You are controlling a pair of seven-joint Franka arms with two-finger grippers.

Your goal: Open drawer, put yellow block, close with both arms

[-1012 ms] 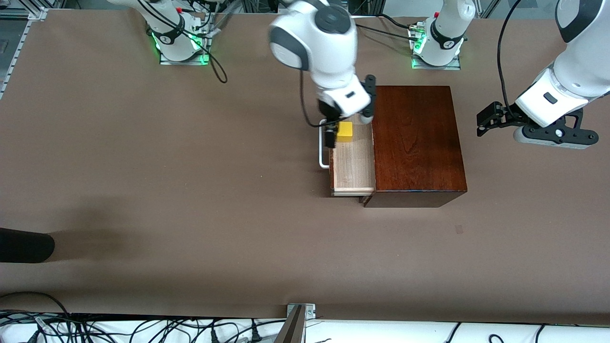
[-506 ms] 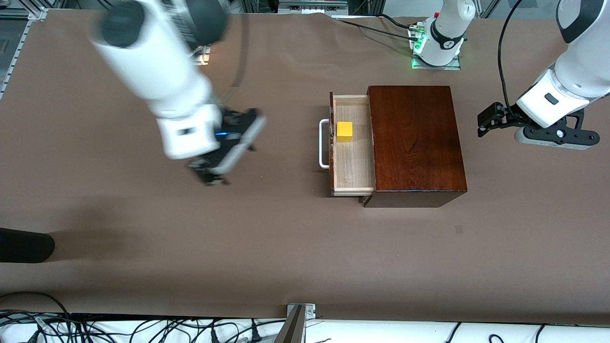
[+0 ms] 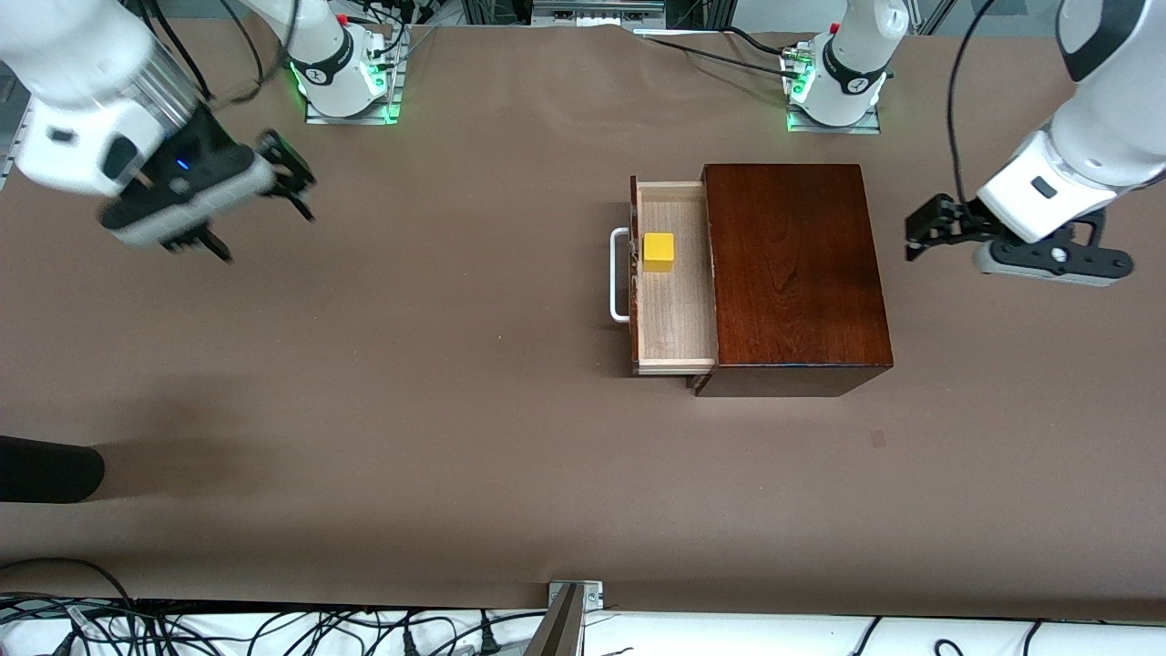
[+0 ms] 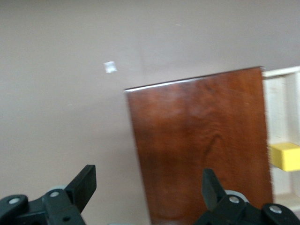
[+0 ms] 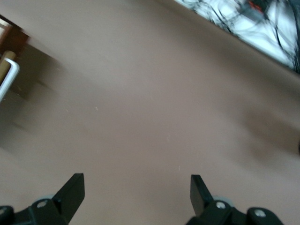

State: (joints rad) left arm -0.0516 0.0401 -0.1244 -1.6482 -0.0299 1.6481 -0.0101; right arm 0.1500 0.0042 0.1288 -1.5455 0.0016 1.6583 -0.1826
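The drawer (image 3: 674, 301) stands pulled out of the reddish-brown box (image 3: 792, 273), its white bar handle (image 3: 618, 273) toward the right arm's end of the table. The yellow block (image 3: 659, 251) lies in the tray, free of any gripper. My right gripper (image 3: 255, 214) is open and empty over bare table, well away from the drawer. In the right wrist view the right gripper (image 5: 136, 187) shows only table between its fingers, with the handle (image 5: 9, 77) at the edge. My left gripper (image 3: 920, 235) hangs open beside the box. The left wrist view shows the left gripper (image 4: 147, 185), the box (image 4: 201, 140) and the block (image 4: 286, 156).
A dark rounded object (image 3: 46, 469) pokes in at the table's near edge by the right arm's end. Cables (image 3: 273, 629) run below that edge. A small pale scrap (image 4: 110, 67) lies on the brown table cover (image 3: 410, 364) near the box.
The right arm has left the block in the drawer and swung away toward its own end of the table. The left arm has barely moved.
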